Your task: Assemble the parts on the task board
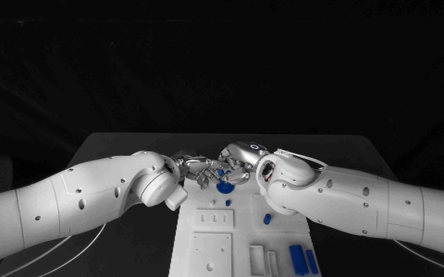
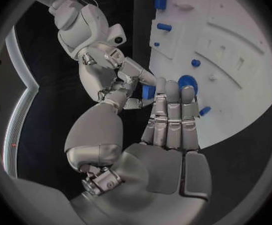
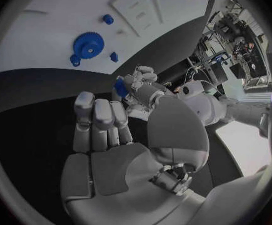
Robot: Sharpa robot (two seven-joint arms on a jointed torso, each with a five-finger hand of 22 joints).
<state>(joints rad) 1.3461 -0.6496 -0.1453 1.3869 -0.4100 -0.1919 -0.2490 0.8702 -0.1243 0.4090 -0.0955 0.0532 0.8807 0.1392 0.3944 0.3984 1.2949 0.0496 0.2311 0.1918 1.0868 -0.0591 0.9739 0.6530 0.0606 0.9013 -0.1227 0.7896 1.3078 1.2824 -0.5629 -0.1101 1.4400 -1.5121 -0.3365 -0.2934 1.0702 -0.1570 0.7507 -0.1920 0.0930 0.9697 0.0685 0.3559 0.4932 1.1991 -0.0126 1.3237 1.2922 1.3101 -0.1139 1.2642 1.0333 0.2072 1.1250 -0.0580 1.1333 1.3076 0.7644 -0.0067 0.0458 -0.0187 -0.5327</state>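
Note:
The white task board (image 1: 236,238) runs down the middle of the table. A blue gear (image 1: 225,187) (image 3: 88,42) lies flat at its far end. Just beyond the gear my left hand (image 1: 192,168) and right hand (image 1: 239,160) meet fingertip to fingertip. A small blue part (image 1: 218,172) (image 2: 148,91) (image 3: 120,87) sits between them. My left hand (image 2: 170,130) is still open around it, not yet gripping. My right hand (image 3: 105,135) holds it with thumb and curled fingers. How firmly my right hand grips is hard to tell.
A blue peg (image 1: 266,219) and a smaller blue stud (image 1: 228,202) stand on the board. Two long blue parts (image 1: 298,258) lie at its near right corner beside white slotted blocks (image 1: 215,217). Two tiny blue pieces (image 3: 114,56) sit by the gear.

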